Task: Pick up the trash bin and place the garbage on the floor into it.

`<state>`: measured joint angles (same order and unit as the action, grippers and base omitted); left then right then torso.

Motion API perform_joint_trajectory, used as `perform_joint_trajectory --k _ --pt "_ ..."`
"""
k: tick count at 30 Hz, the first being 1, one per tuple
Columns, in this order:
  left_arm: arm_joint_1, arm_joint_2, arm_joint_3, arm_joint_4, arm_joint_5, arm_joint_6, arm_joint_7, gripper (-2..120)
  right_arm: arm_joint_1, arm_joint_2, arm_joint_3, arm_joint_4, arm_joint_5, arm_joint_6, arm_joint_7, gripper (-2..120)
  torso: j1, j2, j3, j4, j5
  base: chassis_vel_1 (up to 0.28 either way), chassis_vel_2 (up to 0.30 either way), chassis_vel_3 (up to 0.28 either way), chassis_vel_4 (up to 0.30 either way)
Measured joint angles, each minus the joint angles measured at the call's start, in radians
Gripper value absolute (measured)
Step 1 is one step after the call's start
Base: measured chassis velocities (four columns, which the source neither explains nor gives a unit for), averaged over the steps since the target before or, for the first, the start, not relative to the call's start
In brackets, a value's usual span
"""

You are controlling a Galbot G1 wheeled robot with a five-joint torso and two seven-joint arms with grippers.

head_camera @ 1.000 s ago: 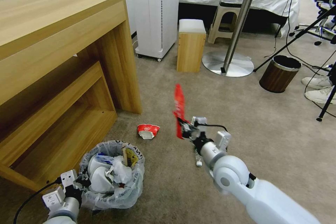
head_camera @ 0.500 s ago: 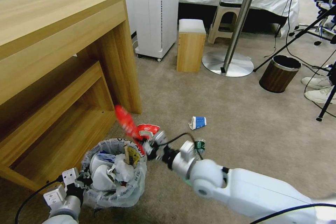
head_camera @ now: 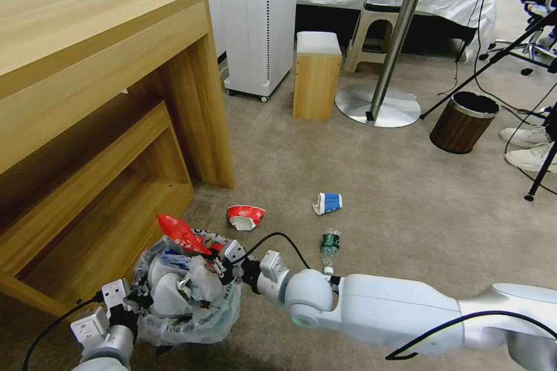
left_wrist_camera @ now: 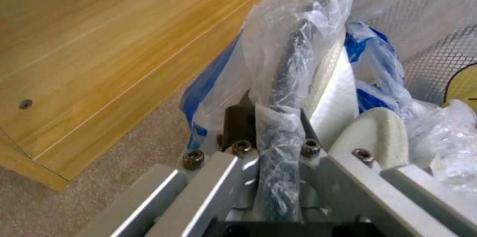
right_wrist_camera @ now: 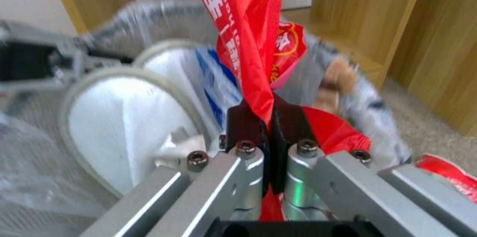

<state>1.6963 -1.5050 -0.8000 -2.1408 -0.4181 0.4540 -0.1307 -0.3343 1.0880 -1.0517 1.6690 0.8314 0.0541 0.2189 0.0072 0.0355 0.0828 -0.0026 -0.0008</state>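
Left tool: the left tool [head_camera: 132, 303] sits nearest me, low by the carpet, clenched on the rim of the small round trash bin lined with crinkly whitish plastic [head_camera: 185, 295]; the wrist view shows the bag's edge [left_wrist_camera: 283, 91] pinched between its jaws.
Right tool: the right tool [head_camera: 219, 265] reaches across from the right, forearm almost level, wrist over the bin's mouth, gripping a long red plastic packet [head_camera: 181, 235].
Step in hand: dropping the packet in, I'd say; it hangs above the slippers and wrappers already inside.
Next move: calls for letting go squarely over the opening.
Left on the beige carpet floor [head_camera: 406, 214]: a crushed red-white paper cup [head_camera: 245, 216], a green-labelled bottle [head_camera: 330, 246], a blue-white paper cup [head_camera: 328, 203] farther off.
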Motion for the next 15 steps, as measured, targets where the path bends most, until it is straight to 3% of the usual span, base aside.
perform_joint_trajectory --k 15 --pt "-0.009 -0.002 0.004 0.014 0.0 -0.006 0.002 1 -0.019 0.119 -0.058 -0.129 -0.057 0.013 0.01 0 0.0 0.0 0.0 0.0002 0.0001 0.0 0.0 0.0 0.0"
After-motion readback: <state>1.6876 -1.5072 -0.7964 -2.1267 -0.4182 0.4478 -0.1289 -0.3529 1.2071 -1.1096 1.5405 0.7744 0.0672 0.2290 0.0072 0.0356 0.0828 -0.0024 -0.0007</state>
